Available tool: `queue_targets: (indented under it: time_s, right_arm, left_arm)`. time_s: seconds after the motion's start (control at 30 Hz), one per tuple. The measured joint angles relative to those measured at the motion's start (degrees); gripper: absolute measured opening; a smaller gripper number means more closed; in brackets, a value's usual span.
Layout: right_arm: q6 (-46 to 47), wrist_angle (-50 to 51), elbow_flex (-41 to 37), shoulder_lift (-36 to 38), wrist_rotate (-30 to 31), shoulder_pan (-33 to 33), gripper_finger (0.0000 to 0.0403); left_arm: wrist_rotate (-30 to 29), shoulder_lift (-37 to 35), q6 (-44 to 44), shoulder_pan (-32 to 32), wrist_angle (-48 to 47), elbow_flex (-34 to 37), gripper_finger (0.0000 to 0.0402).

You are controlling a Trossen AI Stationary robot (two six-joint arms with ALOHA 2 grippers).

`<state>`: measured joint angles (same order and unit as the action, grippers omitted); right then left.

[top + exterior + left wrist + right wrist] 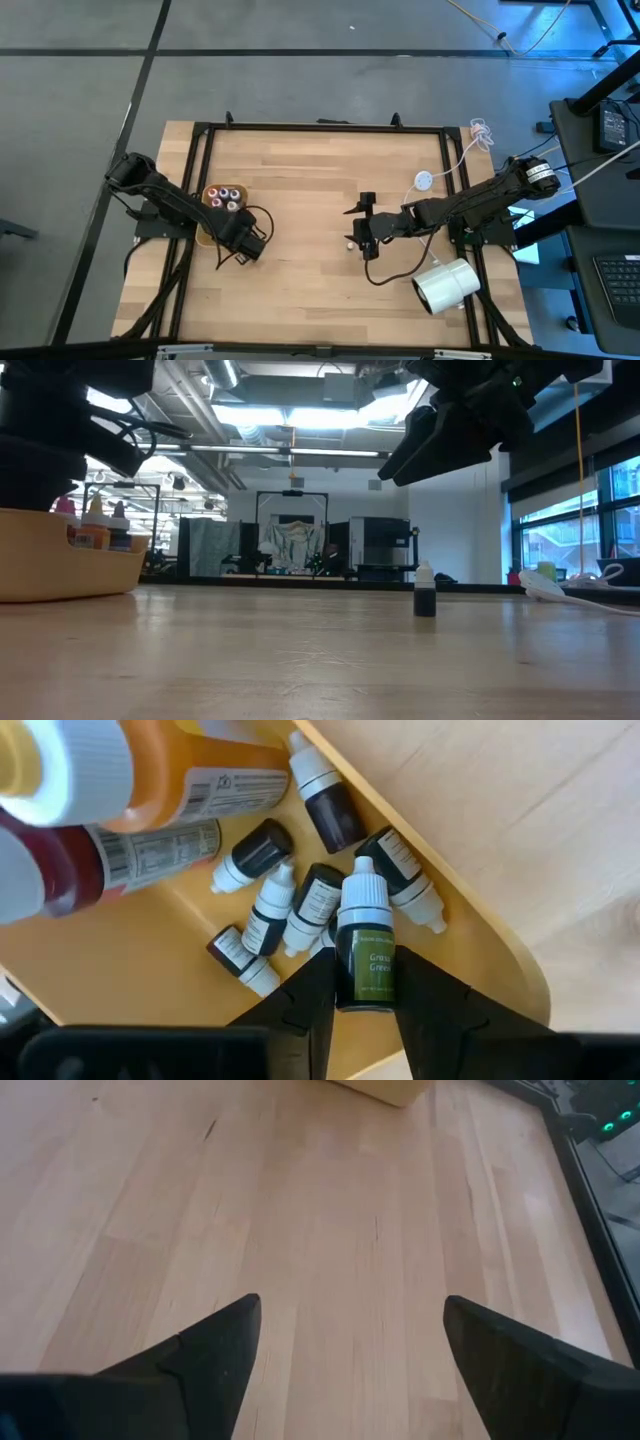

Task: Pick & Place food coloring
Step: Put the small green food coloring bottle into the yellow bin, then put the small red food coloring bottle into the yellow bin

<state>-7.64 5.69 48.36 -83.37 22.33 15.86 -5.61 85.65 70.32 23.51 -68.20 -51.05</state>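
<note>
Food coloring, a small dark green-labelled dropper bottle with white cap [364, 945], is standing between the left pincer's [366, 982] fingers, which we are seeing opening around it, long axis along them, above the tan bowl [500, 935] of bottles. Right pincer [345, 1345] is hanging apart, near a lone dark bottle [425, 592] on the wooden counter [310, 180].

Only one label can be read. In the left wrist view, a small dark dropper bottle [364, 948] with a white cap, standing between the fingers of the left end effector [362, 1005], carries a green label with pale lettering that reads "Grass" on one line and "Green" below it. The larger orange bottle [210, 775] and the dark red bottle [120, 860] bear white labels with barcodes and fine print too small to read.
</note>
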Motion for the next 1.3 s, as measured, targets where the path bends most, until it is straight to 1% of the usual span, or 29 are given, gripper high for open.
queue_targets:
  time_s: [0.13, 0.37, 0.73, 0.8, 0.97, 1.1, 1.2, 1.3]
  right_arm:
    - [-0.1, 0.0, 0.0, 0.0, 0.0, 0.0, 0.0314]
    - [-0.2, 0.0, 0.0, 0.0, 0.0, 0.0, 0.0314]
    - [-0.4, 0.0, 0.0, 0.0, 0.0, 0.0, 0.0314]
    - [-1.7, 0.0, 0.0, 0.0, 0.0, 0.0, 0.0314]
    - [-1.9, 0.4, 0.1, 0.9, 0.0, 0.3, 0.0314]
    - [-1.7, 1.9, 0.2, 1.6, 0.0, 1.5, 0.0314]
    - [-1.0, 4.3, 0.3, 1.6, -0.1, 2.5, 0.0314]
    - [1.8, 6.9, 0.3, 1.6, 0.1, 3.2, 0.0314]
  left_arm:
    - [0.0, 0.0, -1.7, 0.0, 0.0, 0.0, 0.0092]
    - [-0.4, 0.0, -1.2, 0.0, 0.0, 0.0, 0.0094]
    - [-0.6, 0.0, -1.1, 0.0, 0.0, 0.0, 0.0129]
    - [-0.7, -0.1, -1.5, 0.0, -0.2, 0.0, 0.0135]
    - [-0.8, -2.5, -2.4, 0.0, -1.8, -1.6, 0.0138]
    - [-4.2, -5.1, -4.9, 0.0, -2.0, -3.7, 0.0135]
    - [-6.8, -6.9, -8.7, 0.0, -2.0, -4.8, 0.0134]
    - [-8.4, -7.9, -10.4, 0.0, -1.1, -5.3, 0.0137]
